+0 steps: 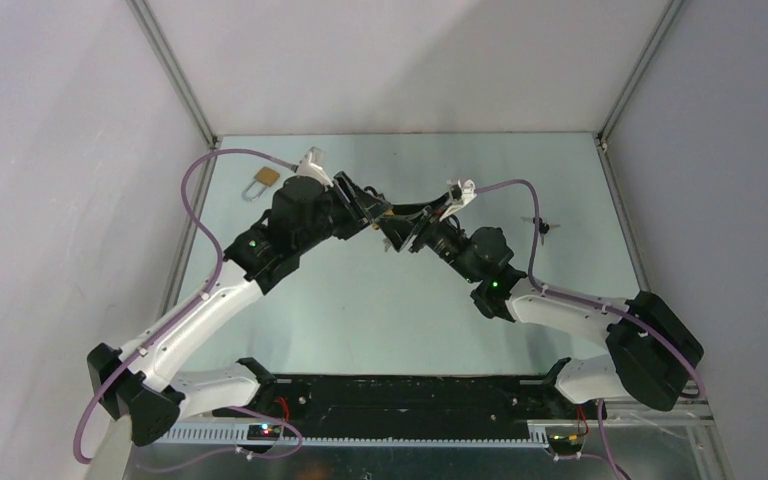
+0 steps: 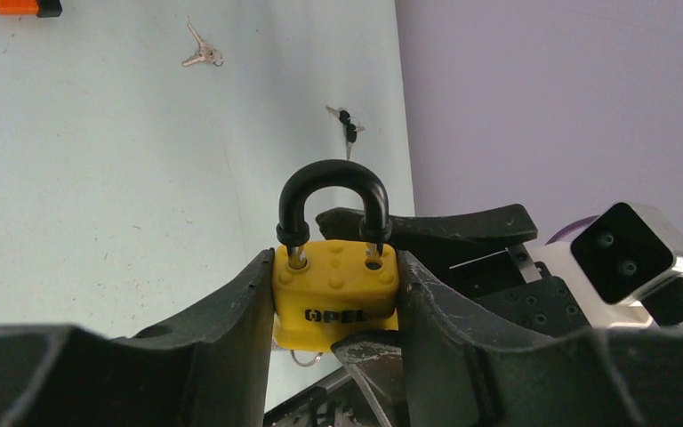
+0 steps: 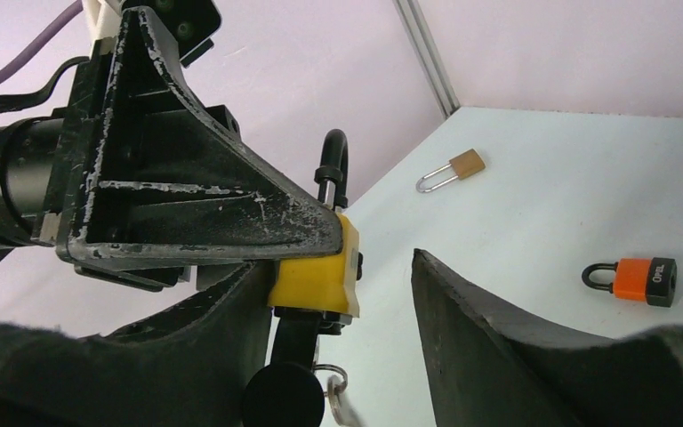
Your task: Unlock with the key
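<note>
The left gripper (image 2: 336, 267) is clamped on the yellow rubber-cased padlock (image 2: 336, 294), with one finger on each side face of its body. The padlock is held clear of the pale table surface (image 1: 360, 300), near the centre of the workspace towards the far side. Its black-sleeved shackle (image 2: 333, 191) points away from the left wrist, and only the left leg goes into the top of the body, the right one ending above its open hole.

The right gripper (image 3: 338, 271) faces the padlock from the opposite side. Its jaws stand apart, one finger just beside the yellow body and the other well clear to the right. A key with a round black head (image 3: 280, 396) sits directly below the padlock, its shaft running up to the underside, with a metal ring just beside the head. Neither right finger visibly presses on the key.

A brass padlock with a silver shackle (image 3: 452, 171) lies on the table at the far left. An orange padlock with a black shackle (image 3: 642, 278) lies apart from it.
</note>
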`<action>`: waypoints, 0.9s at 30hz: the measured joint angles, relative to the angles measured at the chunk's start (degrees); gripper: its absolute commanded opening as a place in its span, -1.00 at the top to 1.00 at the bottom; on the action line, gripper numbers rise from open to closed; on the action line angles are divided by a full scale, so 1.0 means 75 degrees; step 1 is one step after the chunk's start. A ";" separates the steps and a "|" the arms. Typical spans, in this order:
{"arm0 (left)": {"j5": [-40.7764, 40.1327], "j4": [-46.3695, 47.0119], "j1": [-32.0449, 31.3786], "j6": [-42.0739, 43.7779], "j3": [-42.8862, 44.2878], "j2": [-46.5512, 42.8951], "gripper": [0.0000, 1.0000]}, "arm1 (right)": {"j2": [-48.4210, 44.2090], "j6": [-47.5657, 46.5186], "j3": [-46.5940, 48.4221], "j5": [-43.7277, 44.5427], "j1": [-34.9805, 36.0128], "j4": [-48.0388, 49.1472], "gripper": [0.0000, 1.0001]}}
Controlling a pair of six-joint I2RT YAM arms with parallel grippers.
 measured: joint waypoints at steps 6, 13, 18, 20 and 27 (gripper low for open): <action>-0.0090 0.0087 -0.0044 0.0017 -0.0015 0.0000 0.96 | 0.0117 0.0210 0.0000 -0.0169 -0.0076 0.0216 0.19; -0.0329 0.0073 -0.0093 0.0105 -0.0026 -0.0006 -0.06 | 0.0131 0.0242 0.0000 -0.0539 -0.0187 0.0236 1.00; -0.0428 0.0082 -0.0172 0.0606 -0.0099 -0.0312 -0.62 | 0.0125 0.0731 0.0000 -0.0889 -0.0487 0.0213 1.00; -0.0475 0.0125 -0.0181 0.0845 -0.0099 -0.0624 -0.73 | 0.0125 0.0918 -0.0020 -0.0924 -0.0694 0.0157 1.00; -0.0536 0.0554 0.0230 0.1533 -0.0230 -0.1428 -0.76 | 0.0096 0.1722 -0.0219 -0.1553 -0.1268 0.0300 1.00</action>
